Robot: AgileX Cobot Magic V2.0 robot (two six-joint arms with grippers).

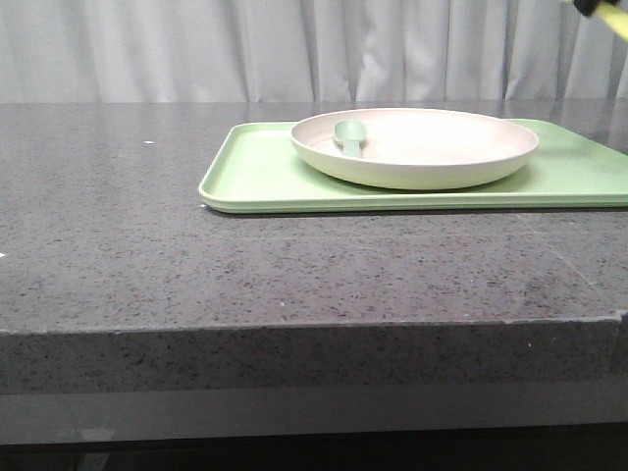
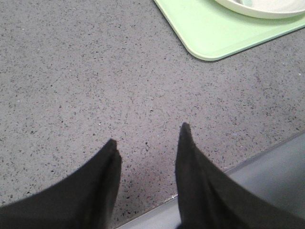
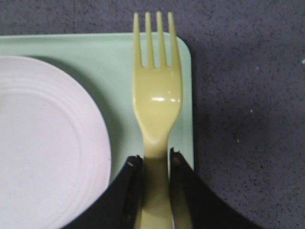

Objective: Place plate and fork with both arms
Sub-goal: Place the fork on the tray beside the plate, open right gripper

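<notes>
In the front view the plate (image 1: 416,147) is seen set on the green tray (image 1: 255,177) with a small grey-green spoon (image 1: 348,135) lying in it, so the plate's step is judged done, while only a yellow tip of the fork (image 1: 601,8) shows at the top right corner. In the left wrist view the left gripper (image 2: 148,138) is held well above the bare countertop (image 2: 71,71) near its front edge, fingers spread and empty, well apart from the tray's corner — apparently parked clear. In the right wrist view the fork is pinched by its handle between the fingers of the right gripper (image 3: 153,160), tines pointed away, over the tray strip just beside the plate — presumably lined up for setting down there.
</notes>
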